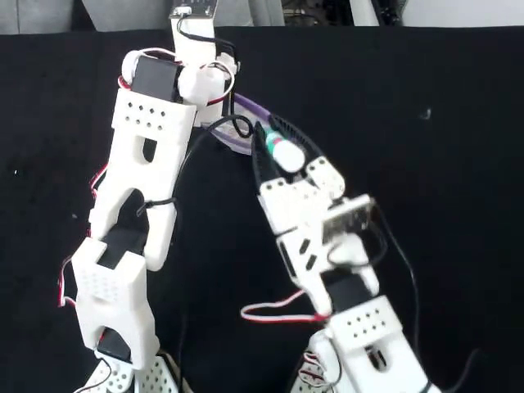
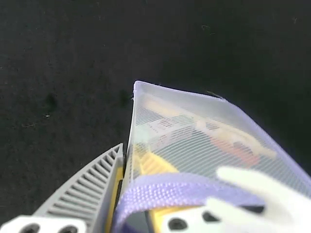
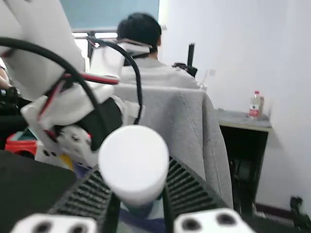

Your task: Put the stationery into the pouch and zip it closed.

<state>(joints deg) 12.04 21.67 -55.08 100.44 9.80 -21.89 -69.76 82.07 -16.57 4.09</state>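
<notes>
Purple-edged mesh pouch (image 2: 194, 131) with stationery inside is at the far side of the black table (image 1: 458, 123), its rim clamped in the left gripper (image 2: 170, 162). Just beside it, the right gripper (image 3: 138, 194) grasps a white stick (image 3: 133, 162).

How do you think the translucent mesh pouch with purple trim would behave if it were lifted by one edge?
Probably floppy: the translucent mesh pouch is thin fabric with a soft purple trim, so it may sag. The stationery inside could shift toward the low end. Being flat, it likely won't roll.
</notes>
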